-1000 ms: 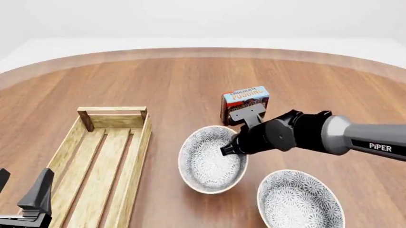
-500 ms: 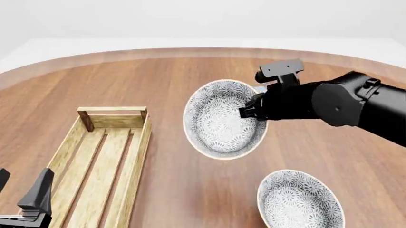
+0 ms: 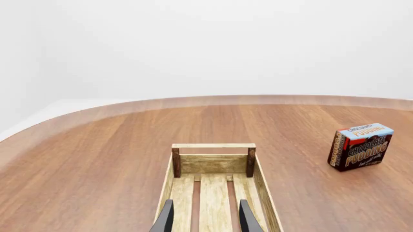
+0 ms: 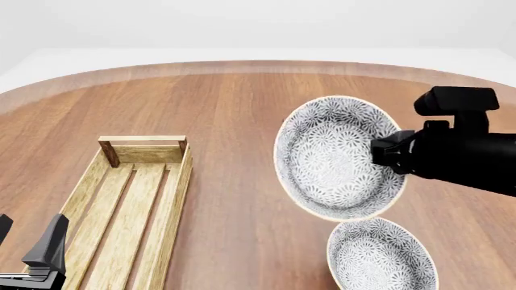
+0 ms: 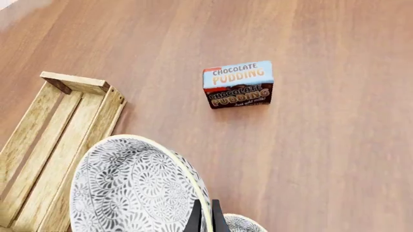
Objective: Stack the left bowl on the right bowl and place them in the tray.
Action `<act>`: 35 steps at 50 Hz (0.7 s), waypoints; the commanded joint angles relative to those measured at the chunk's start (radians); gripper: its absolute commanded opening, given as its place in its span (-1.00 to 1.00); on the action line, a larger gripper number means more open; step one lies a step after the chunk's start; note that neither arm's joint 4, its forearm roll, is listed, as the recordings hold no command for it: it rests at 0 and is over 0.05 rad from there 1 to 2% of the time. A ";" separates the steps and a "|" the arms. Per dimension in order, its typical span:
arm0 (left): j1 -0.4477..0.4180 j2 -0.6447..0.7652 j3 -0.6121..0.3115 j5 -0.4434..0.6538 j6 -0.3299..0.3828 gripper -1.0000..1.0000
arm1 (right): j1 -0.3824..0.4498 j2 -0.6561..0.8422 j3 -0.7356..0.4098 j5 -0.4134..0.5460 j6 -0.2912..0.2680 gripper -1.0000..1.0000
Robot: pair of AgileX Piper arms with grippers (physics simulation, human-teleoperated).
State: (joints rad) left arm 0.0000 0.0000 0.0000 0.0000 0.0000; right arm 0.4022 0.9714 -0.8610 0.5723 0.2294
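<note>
My right gripper (image 4: pixel 380 154) is shut on the rim of the left bowl (image 4: pixel 335 158), a white bowl with a grey flower pattern. It holds the bowl tilted in the air, above and just behind the right bowl (image 4: pixel 381 255), which rests on the table. The right wrist view shows the held bowl (image 5: pixel 129 188), the gripper (image 5: pixel 205 218) pinching its rim, and a sliver of the right bowl (image 5: pixel 243 225) below. The light-wood tray (image 4: pixel 144 142) lies empty at the left. My left gripper (image 3: pixel 205 220) is open, above the tray's near end (image 3: pixel 213 163).
A chocolate pudding box (image 5: pixel 239 85) stands on the table beyond the bowls, also seen in the left wrist view (image 3: pixel 358 146); the held bowl hides it in the front view. The tray (image 5: pixel 74 82) lies left of the box. The round table's far edge curves behind.
My right gripper has lifted the left bowl off the table and carried it right and nearer, to above the right bowl. The left arm has not moved.
</note>
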 commanded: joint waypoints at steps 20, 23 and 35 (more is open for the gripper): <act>0.000 0.000 0.000 0.000 0.000 1.00 | -0.109 -0.383 0.224 0.136 0.120 -1.00; 0.000 0.000 0.000 0.000 0.000 1.00 | -0.109 -0.425 0.261 0.135 0.143 -1.00; 0.000 0.000 0.000 0.000 0.000 1.00 | -0.124 -0.557 0.377 0.147 0.203 -1.00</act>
State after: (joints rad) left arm 0.0000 0.0000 0.0000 0.0000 0.0000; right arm 0.2916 0.5237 -0.5677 0.7066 0.3807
